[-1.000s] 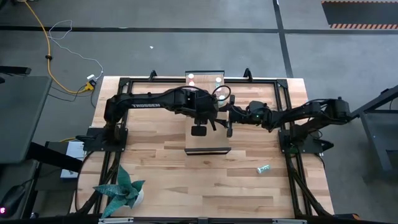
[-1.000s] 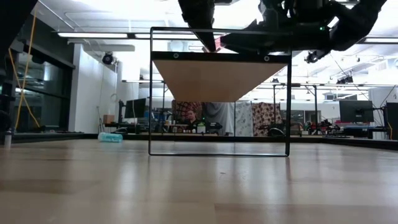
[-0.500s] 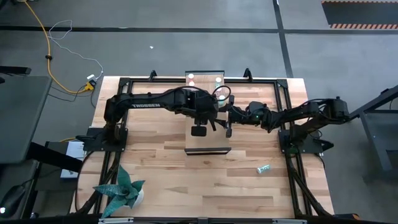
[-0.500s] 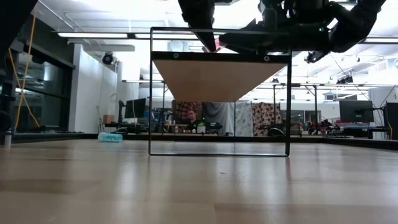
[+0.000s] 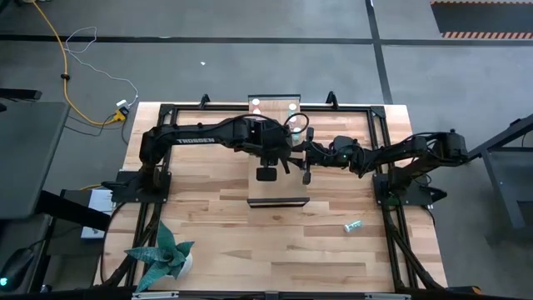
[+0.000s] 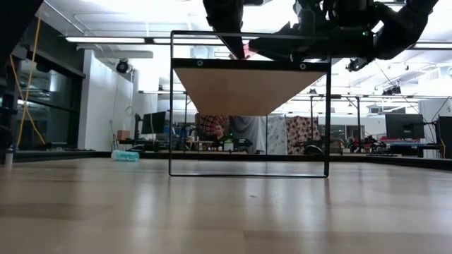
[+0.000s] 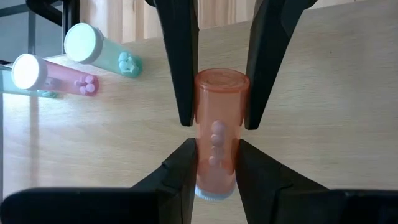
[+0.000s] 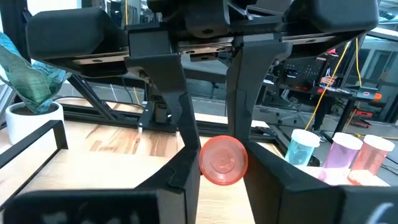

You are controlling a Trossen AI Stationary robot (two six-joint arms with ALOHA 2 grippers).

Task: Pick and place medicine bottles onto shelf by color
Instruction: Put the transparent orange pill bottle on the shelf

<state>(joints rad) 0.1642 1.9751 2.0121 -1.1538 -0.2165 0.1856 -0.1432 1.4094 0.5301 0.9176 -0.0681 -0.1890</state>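
Gripping one orange-pink vial (image 7: 217,146) over the shelf (image 5: 279,196), both the left gripper (image 7: 217,158) and right gripper (image 8: 214,168) are pinching it from opposite ends.

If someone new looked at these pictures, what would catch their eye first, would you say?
Most striking is the orange-red bottle clamped in the left gripper just above the shelf, at the table's centre. The right gripper sits close beside it. A lone teal bottle lies apart on the table, nearer the front right.
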